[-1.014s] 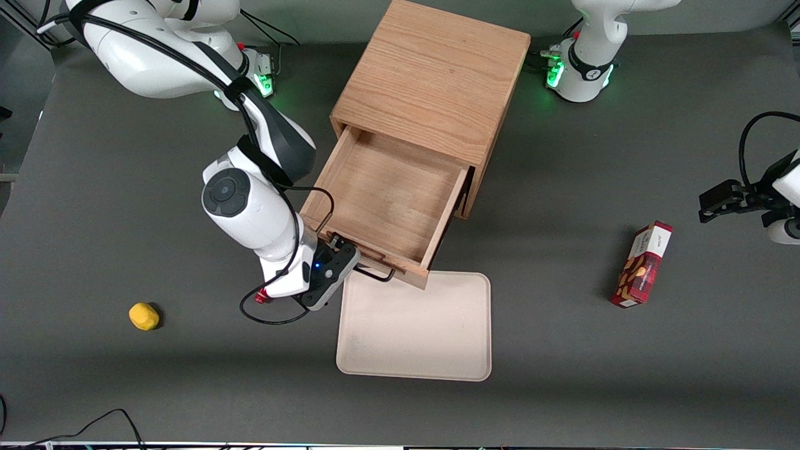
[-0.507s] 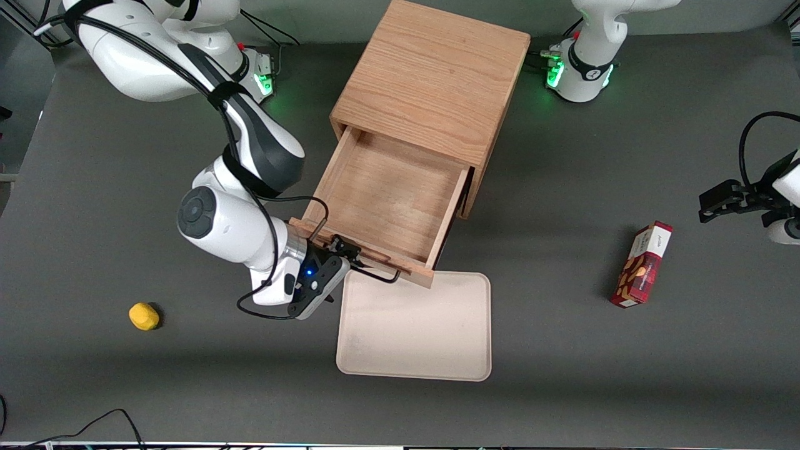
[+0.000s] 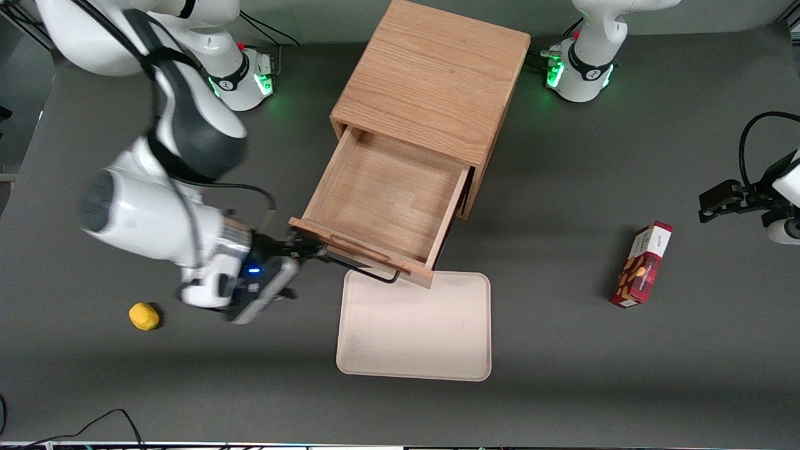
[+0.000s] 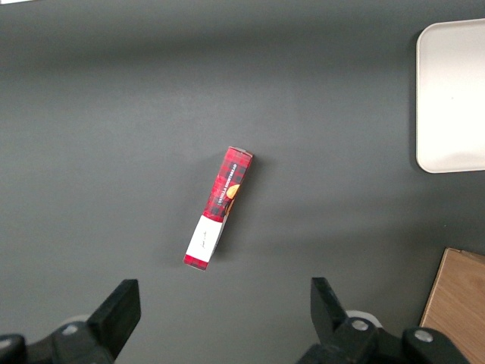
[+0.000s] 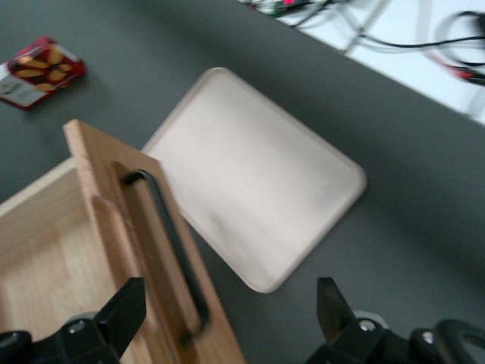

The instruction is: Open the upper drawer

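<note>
gripper (image 3: 306, 250) is pulling away from the handle (image 3: 369, 270) it was on a second ago, fingers apart and empty. upper drawer (image 3: 387, 197) is sitting pulled out of the cabinet (image 3: 431, 78), over the tray (image 3: 415, 328); opening looks done.

Dark grey table (image 3: 562, 375) carries wooden cabinet (image 3: 431, 75), beige tray (image 3: 415, 331), red box (image 3: 644, 265), yellow object (image 3: 144, 316); gripper (image 3: 300, 250) above.
</note>
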